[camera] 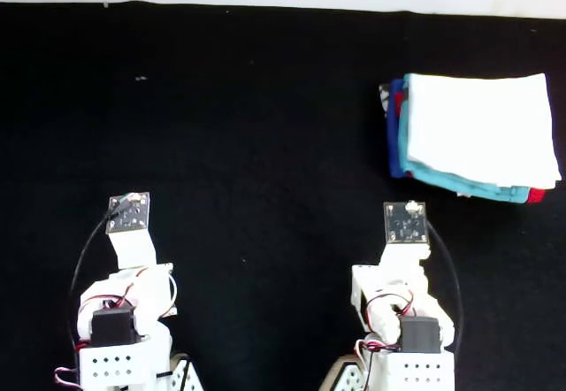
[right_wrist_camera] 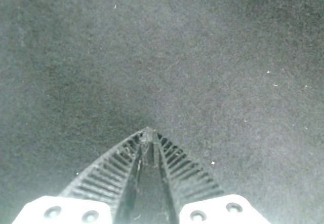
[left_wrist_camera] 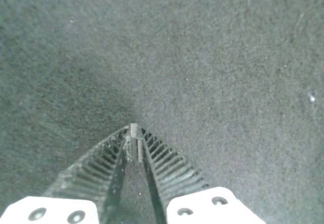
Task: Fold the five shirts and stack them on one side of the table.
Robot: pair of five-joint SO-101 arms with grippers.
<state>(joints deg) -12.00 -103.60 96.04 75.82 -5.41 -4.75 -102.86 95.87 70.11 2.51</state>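
left claw (left_wrist_camera: 134, 130) closed, empty | right claw (right_wrist_camera: 148, 131) closed, empty — over table (camera: 265, 99)

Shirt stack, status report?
Left hand shut, empty. Right hand shut, empty. Folded shirt stack at far right of black table, white on top, teal, blue, red edges below.

Two arms (camera: 124, 316) (camera: 402, 307), one shirt stack (camera: 478, 130)

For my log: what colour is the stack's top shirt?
The top shirt is white; the high view shows it best.
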